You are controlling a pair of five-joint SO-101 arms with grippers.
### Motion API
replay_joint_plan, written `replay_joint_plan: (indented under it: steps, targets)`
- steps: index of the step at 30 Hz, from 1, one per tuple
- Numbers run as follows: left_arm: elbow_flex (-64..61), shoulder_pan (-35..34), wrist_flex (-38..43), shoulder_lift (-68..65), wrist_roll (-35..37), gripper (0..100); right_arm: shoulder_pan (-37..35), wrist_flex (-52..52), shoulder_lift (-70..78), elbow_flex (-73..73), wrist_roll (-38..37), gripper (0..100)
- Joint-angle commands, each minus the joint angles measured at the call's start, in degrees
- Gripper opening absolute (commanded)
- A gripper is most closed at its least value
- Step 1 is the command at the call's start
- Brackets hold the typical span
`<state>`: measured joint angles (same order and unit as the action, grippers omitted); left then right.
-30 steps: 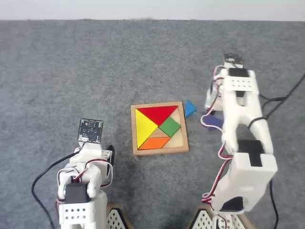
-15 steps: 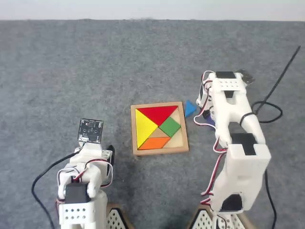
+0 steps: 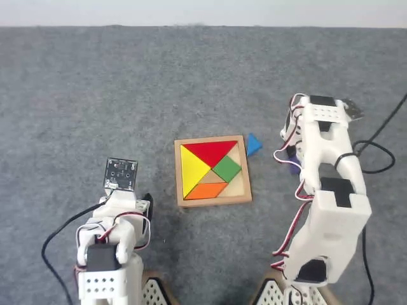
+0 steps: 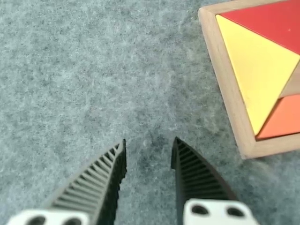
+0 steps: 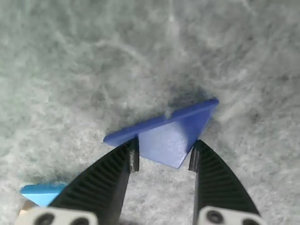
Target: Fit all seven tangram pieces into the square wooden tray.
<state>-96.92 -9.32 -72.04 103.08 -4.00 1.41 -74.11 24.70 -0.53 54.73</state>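
Observation:
The square wooden tray (image 3: 244, 184) lies mid-table and holds red (image 3: 208, 151), yellow (image 3: 193, 169), green (image 3: 226, 169) and orange (image 3: 206, 189) pieces. A light-blue piece (image 3: 253, 144) rests on the carpet against the tray's right side. In the right wrist view my right gripper (image 5: 164, 147) is shut on a dark blue triangle (image 5: 161, 131), one finger on each side of it. In the high view only a sliver of that triangle (image 3: 293, 166) shows from under the right arm. My left gripper (image 4: 149, 154) stands open over bare carpet, just off the tray's near-left corner (image 4: 243, 145).
Grey carpet covers the whole table. The tray has bare wood (image 3: 236, 185) along its right side and lower right corner. Cables trail from the right arm (image 3: 375, 149) and the left arm (image 3: 54, 238).
The right arm swung toward the tray, then back to the right. The dark blue triangle is now mostly hidden under it. The left arm has not moved.

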Motion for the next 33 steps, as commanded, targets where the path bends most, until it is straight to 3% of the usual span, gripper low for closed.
replay_joint_plan:
  steps: [1, 9, 16, 27, 30, 33]
  targets:
    - [0.48, 0.00, -0.53, 1.58, -0.35, 15, -1.36, -0.92, -0.66, 4.31, 0.88, 17.3]
    - [0.48, 0.00, -0.53, 1.58, -0.35, 15, 3.03, -1.45, -1.36, 6.24, 0.97, 17.3]
    - [0.48, 0.00, -0.53, 1.58, -0.35, 15, 2.77, -0.75, -0.22, 6.42, 5.71, 17.4]
    - [0.48, 0.00, -0.53, 1.58, -0.35, 15, -0.13, 1.01, 7.16, 8.62, 4.84, 16.9]
    - [0.48, 0.00, -0.53, 1.58, -0.35, 15, -1.10, 1.01, 6.73, 8.62, 0.79, 16.9]
    - [0.48, 0.00, -0.53, 1.58, -0.35, 15, -1.45, 1.01, 6.46, 8.62, 2.90, 16.9]
